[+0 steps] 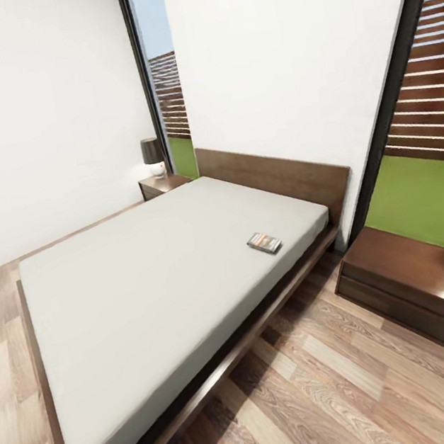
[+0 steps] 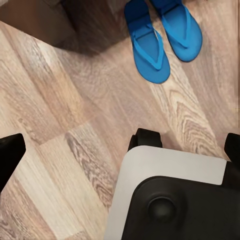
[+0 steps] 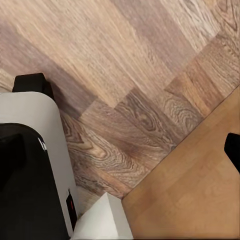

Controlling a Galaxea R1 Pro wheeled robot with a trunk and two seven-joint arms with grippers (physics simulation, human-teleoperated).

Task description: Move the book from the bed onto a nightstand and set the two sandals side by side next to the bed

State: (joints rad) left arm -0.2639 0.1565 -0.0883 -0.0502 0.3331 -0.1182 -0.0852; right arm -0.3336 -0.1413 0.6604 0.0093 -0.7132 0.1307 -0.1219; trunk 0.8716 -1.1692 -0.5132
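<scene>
You had the bed (image 1: 152,276) square ahead of you, a low slab of smooth, plain grey mattress on a dark brown wooden platform with a flat headboard against the white wall. The book (image 1: 264,242) lay flat on the mattress near the headboard end, close to the edge facing the near nightstand (image 1: 411,285): a thin, small rectangle, dark cover with a pale band, lettering too small to read. That nightstand was glossy dark wood, boxy and low, just off the bed's head corner; its twin (image 1: 162,183) sat beyond the bed's far side with a lamp on top. The two sandals (image 2: 162,37) were flat, bright blue, long rounded soles, lying side by side on the grainy wood-plank floor (image 1: 328,391) just by the bed's foot corner. Both grippers were spread wide, and neither gripped anything.
</scene>
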